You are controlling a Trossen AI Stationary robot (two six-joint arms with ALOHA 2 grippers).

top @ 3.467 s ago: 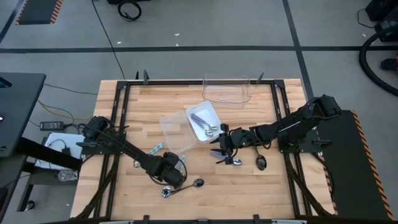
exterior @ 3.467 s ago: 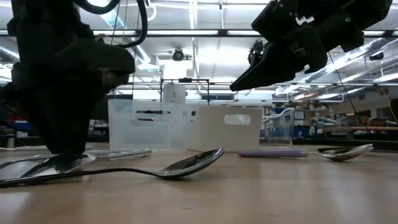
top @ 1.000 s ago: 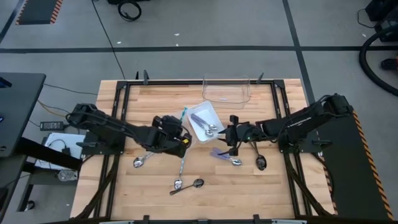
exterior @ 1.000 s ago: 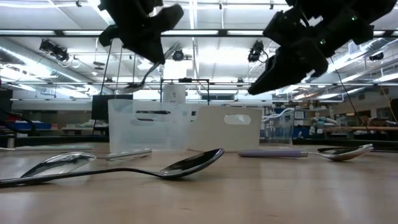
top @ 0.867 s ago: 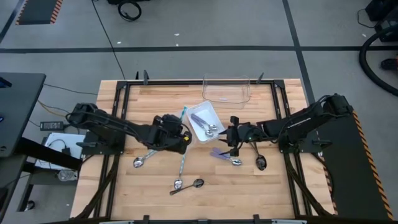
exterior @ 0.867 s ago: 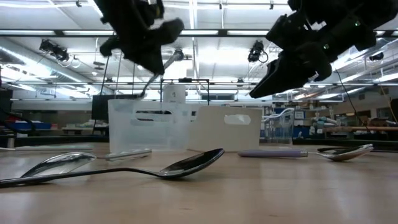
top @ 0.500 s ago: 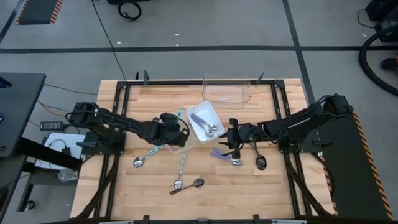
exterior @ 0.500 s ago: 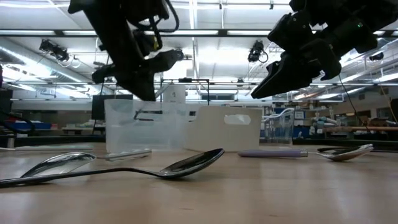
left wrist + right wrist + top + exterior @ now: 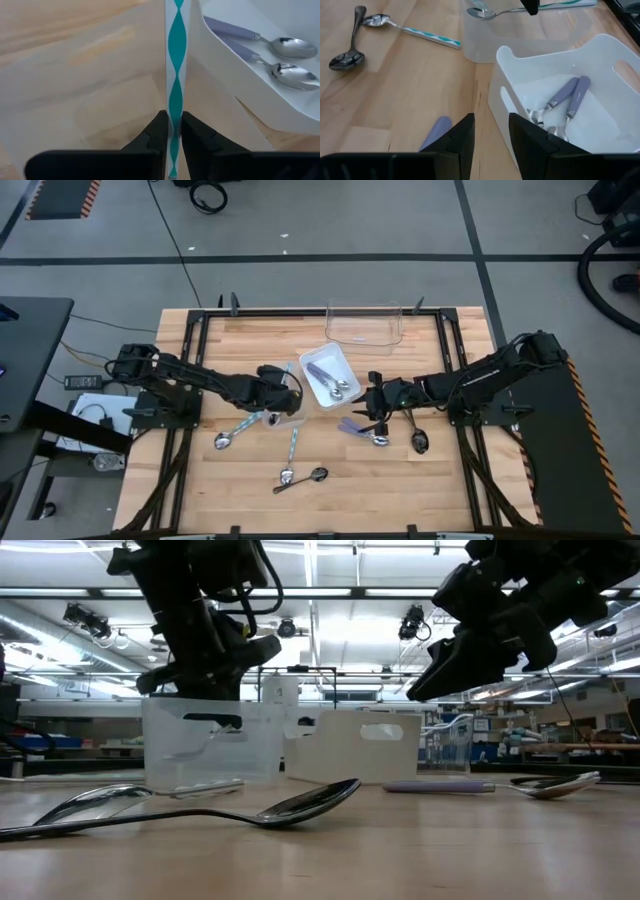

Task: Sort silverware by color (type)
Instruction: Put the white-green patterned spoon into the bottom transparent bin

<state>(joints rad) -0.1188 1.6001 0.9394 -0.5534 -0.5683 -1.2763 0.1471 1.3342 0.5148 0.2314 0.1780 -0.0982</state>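
Left gripper (image 9: 170,131), pinching a teal-striped spoon (image 9: 175,90) over the clear bin (image 9: 278,398), should lower before releasing, while the open right gripper (image 9: 490,131) hovers above a purple spoon (image 9: 434,133).

Teal-and-white wavy spoon handle (image 9: 175,95); purple-handled spoons (image 9: 567,102).

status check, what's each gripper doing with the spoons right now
Left gripper shut on teal-handled spoon, over the clear bin. Right gripper open above purple-handled spoon, beside white bin. Nothing in the way.
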